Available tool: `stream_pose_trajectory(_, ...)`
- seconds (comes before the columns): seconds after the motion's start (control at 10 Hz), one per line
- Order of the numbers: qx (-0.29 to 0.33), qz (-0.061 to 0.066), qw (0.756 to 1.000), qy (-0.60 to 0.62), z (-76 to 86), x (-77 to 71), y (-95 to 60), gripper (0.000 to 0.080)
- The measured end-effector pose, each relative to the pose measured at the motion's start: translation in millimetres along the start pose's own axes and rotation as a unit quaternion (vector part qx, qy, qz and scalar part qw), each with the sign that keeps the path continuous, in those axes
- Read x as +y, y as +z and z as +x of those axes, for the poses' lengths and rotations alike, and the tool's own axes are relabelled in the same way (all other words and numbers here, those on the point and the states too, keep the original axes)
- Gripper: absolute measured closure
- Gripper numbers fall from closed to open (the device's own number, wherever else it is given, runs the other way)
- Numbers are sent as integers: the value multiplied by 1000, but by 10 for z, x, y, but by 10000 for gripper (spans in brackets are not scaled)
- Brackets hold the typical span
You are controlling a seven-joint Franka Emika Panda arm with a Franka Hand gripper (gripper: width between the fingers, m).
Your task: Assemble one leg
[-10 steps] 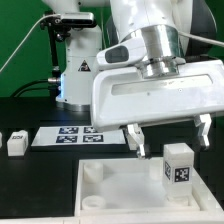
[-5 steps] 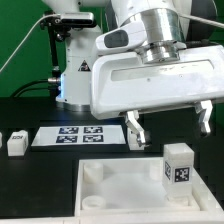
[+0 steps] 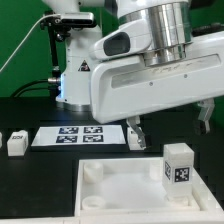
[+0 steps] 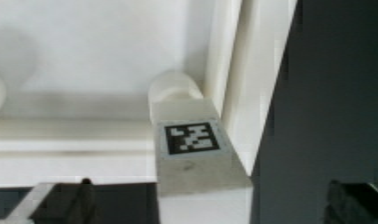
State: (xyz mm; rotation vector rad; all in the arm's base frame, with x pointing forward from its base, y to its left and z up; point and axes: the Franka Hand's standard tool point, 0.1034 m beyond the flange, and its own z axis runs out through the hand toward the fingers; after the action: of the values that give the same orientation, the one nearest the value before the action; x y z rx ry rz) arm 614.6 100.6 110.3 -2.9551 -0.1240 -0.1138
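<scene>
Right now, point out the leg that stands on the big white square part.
The leg at the exterior view's right, upright on the square part. The other leg sits off it on the black table, beside the marker board.

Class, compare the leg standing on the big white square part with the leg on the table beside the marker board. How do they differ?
Place: the standing leg rests on the square part; the loose leg sits on the black table, apart from it. Pose: the standing leg is upright and tall; the loose leg looks lower. Both are small white tagged blocks.
</scene>
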Motion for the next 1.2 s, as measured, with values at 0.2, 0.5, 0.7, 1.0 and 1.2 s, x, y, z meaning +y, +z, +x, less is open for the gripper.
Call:
stream_pose_trajectory(0.2, -34, 6, 999, 0, 20, -7, -1, 150)
stream_pose_trajectory(0.5, -42, 0, 998, 47, 31, -67, -34, 150)
stream_pose_trajectory(0.7, -45, -31, 997, 55, 55, -44, -38, 150)
stream_pose_trajectory(1.0, -45, -28, 998, 40, 55, 73, -41, 150)
stream_pose_trajectory(1.2, -45, -28, 998, 39, 58, 65, -34, 150)
